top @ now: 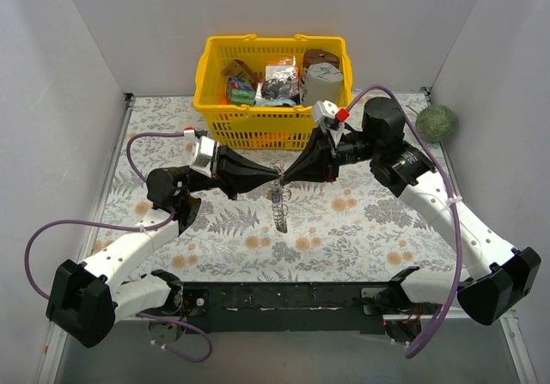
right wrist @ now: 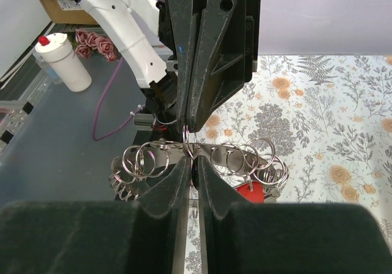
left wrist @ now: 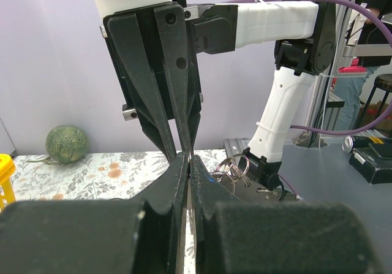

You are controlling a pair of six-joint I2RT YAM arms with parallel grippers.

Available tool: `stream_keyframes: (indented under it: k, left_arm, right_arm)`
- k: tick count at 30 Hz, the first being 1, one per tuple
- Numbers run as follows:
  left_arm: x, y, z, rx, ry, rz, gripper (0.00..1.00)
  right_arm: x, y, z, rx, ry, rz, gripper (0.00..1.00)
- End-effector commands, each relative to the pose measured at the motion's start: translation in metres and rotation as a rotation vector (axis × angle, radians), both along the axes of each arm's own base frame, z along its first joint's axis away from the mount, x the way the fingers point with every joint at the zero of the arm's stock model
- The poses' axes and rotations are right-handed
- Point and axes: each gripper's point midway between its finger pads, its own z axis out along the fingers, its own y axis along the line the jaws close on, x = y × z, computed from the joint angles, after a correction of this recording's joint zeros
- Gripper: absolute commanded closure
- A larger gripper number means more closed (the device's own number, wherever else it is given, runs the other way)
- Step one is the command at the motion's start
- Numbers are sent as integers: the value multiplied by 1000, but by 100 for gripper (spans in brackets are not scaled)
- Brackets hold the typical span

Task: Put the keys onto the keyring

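1. Arm position. I read both arms as reaching inward over the patterned table [top: 369, 221]. The left gripper [top: 274, 176] and the right gripper [top: 286, 178] meet tip to tip in front of the yellow basket [top: 210, 100].

2. Left jaws. In the left wrist view the two fingers are clenched, with only a thin slit between them. In the right wrist view a thin wire loop of the keyring sits at their tips.

3. Right jaws. These are clenched as well. A small dark piece is pinched between the fingers at the middle of the ring cluster. I cannot tell whether it is the head of a key.

4. Keyring [top: 279, 202]. It is held up off the table at the point where the two grippers meet. In the top view, part of it hangs straight down below the tips. In the right wrist view its many small wire loops spread to both sides of the fingers.

5. Keys. A red piece [right wrist: 248, 191] hangs under the loops on the right. I cannot make out single keys with certainty.

6. Surroundings. The basket holds packets and a jar. A green ball [top: 436, 122] lies at the far right corner of the table.
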Motion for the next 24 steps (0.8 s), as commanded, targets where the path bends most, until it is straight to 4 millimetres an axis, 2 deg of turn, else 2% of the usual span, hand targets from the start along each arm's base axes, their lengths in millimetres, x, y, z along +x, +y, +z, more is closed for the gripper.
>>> stream_keyframes:
  k: [1, 19, 21, 24]
  left_arm:
    - [-7, 7, 27, -63, -82, 21, 100]
    - [-8, 7, 30, -72, -87, 18, 100]
    - [-9, 7, 30, -71, -86, 15, 100]
    - [-8, 7, 29, -67, -81, 17, 100]
  right_arm:
    - [2, 0, -2, -5, -33, -18, 85]
    - [6, 0, -23, -65, -9, -29, 84]
    - [6, 0, -21, -68, -13, -31, 82]
    - [8, -2, -18, -66, -33, -55, 68]
